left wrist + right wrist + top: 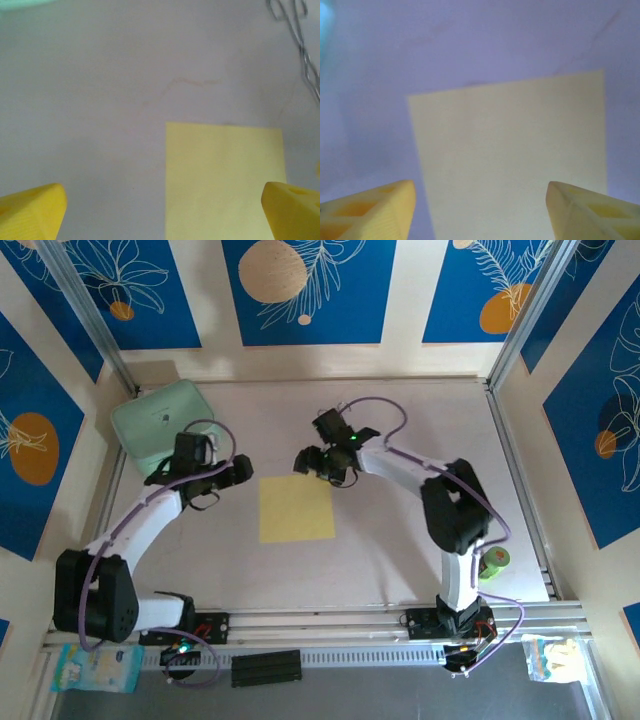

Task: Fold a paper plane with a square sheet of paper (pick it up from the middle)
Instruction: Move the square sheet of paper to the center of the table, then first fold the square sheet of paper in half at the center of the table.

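We locate square sheet of paper (296, 508) flat on table (400, 550), mid-table. From sheet: left gripper (238, 472) just beside, 10 o'clock; rounded case (160, 418) behind it, same bearing; right gripper (310, 462) 12 o'clock; tape roll (493, 562) between 3 and 4 o'clock, well apart.

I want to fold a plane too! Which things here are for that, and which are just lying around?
For the job: square sheet of paper, left pincer, right pincer, both open.
Just lying about: mint-green case, metal tongs, green roll.

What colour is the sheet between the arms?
Plain pale yellow, unprinted. The square sheet of paper shows best in the top external view.
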Robot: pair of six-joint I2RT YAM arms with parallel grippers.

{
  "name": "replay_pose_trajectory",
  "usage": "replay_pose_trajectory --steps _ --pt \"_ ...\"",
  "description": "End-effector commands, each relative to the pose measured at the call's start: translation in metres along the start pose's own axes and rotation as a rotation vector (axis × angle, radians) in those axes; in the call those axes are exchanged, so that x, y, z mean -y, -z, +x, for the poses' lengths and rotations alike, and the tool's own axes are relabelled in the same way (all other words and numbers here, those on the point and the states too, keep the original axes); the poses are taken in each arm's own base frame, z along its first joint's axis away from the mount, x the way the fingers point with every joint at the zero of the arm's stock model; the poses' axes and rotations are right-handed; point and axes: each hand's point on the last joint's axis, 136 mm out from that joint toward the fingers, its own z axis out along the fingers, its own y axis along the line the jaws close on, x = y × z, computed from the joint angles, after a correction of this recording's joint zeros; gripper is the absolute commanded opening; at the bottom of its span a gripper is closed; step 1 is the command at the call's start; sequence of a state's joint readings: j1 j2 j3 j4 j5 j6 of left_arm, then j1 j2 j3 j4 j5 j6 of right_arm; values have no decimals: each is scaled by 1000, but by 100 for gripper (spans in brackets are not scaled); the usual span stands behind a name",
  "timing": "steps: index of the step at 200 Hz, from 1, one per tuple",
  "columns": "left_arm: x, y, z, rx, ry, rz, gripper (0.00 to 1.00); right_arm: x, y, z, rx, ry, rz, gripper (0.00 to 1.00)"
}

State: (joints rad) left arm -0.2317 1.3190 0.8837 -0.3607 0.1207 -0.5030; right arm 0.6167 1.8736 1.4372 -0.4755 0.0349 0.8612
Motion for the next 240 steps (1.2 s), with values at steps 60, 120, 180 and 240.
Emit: replay_pose_trajectory --steps 60,120,180,240 --pt "63 -58 68 -276 -84 -176 99 81 74 -61 257 17 -27 99" --pt "90 -95 92 -413 -158 -269 96 112 77 -62 265 -56 -19 99" --pt "90 -104 108 -466 -165 -315 94 113 67 -62 240 -66 -34 99" --pt "92 -115 111 -475 -168 -349 90 114 64 -62 227 -85 -33 100"
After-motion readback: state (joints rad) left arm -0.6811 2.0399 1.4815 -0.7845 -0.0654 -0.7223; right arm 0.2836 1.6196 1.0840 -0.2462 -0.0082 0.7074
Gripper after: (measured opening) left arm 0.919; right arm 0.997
